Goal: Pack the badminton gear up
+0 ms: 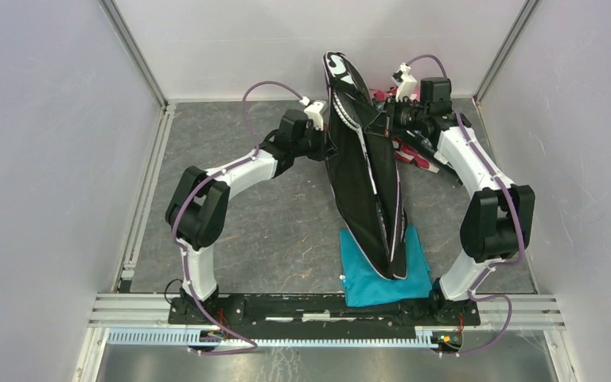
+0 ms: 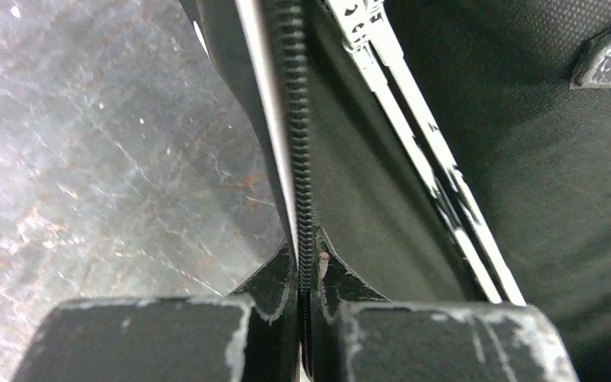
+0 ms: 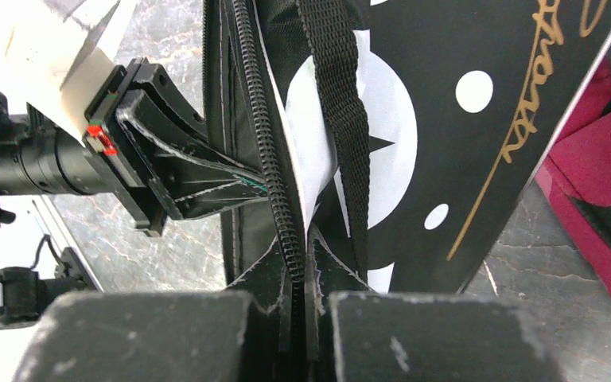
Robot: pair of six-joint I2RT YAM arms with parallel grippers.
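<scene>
A grey, mottled desk (image 1: 286,207) lies between pale walls, with the arms' bases on a rail at its near edge. The black bag (image 1: 362,183) stands on its long edge down the middle. Its narrow end rests on the teal cloth (image 1: 366,282) near the rail, and its broad printed end rises at the far side.

The left arm (image 1: 231,175) reaches in from the left with its elbow bent outward, and the right arm (image 1: 477,175) mirrors it from the right, so both wrists meet at the bag's far end. Pink-and-black fabric (image 1: 414,151) lies behind the right wrist, apart from the work.

The left gripper (image 2: 306,274) is closed to a sliver, pinching the bag's rim right at the zip (image 2: 298,159). The right gripper (image 3: 302,263) is clamped on the opposite rim in the same way, beside a black webbing strap (image 3: 342,119). Pale bars show inside the bag in the left wrist view; whether they are racquet parts I cannot tell. No slider is visible in any view.

The step looks like managing the bag's mouth for closing. To do it well, one gripper should anchor the rim and keep the zip track straight and taut. The other should shift to the slider rather than drag on cloth. The strap must be kept clear of the teeth, and the two rims should stay level so that they mesh.
</scene>
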